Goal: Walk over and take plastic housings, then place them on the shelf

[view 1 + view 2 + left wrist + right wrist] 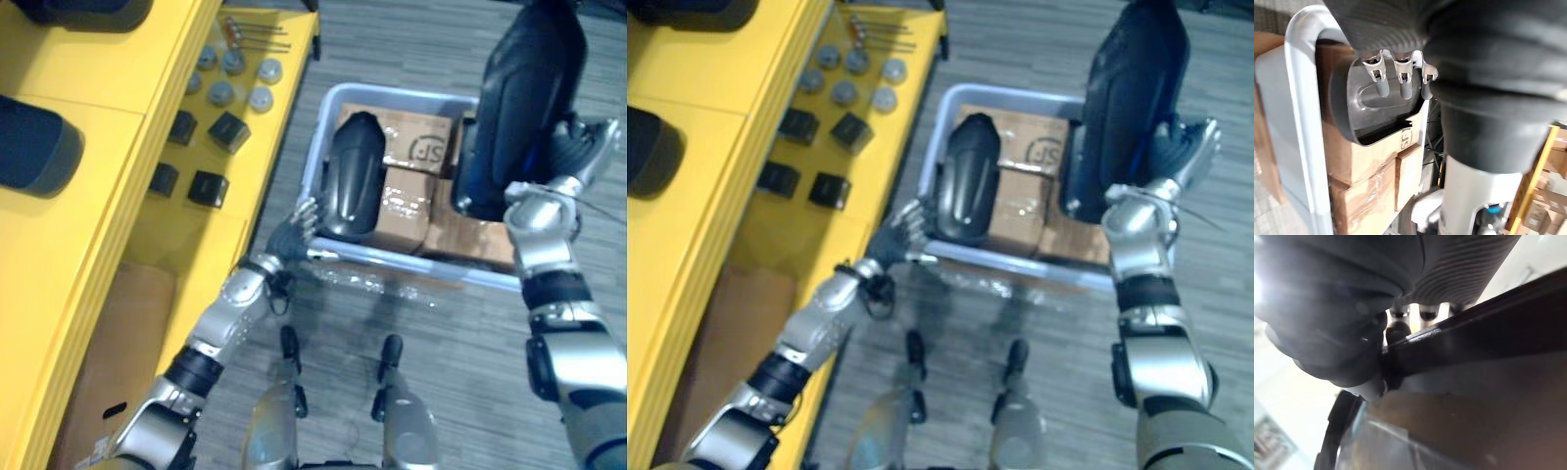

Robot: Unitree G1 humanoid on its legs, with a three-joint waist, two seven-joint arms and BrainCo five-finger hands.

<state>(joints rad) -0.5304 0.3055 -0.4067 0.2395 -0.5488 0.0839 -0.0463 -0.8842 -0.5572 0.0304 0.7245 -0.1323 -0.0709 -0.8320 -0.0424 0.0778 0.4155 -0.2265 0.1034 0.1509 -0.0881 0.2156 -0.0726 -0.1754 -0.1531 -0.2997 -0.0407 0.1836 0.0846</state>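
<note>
Yellow shelf (pixel 88 245) runs along my left, stepped in tiers. On the lower tier of the shelf I see black blocks (pixel 228 130), grey round caps (pixel 221 93) further along, and thin rods (pixel 260 34) at the shelf's far end. Brown cardboard (pixel 118 333) sits under the shelf, near end. Floor (pixel 392 39) right of the shelf is grey striped carpet. Pale blue-grey bin (pixel 402 94) stands just right of the shelf, with brown boxes (pixel 407 211) inside. Clear tape (pixel 377 284) lies on a brown box against the bin's near side. Light is even, with a soft sheen on the shelf.
</note>
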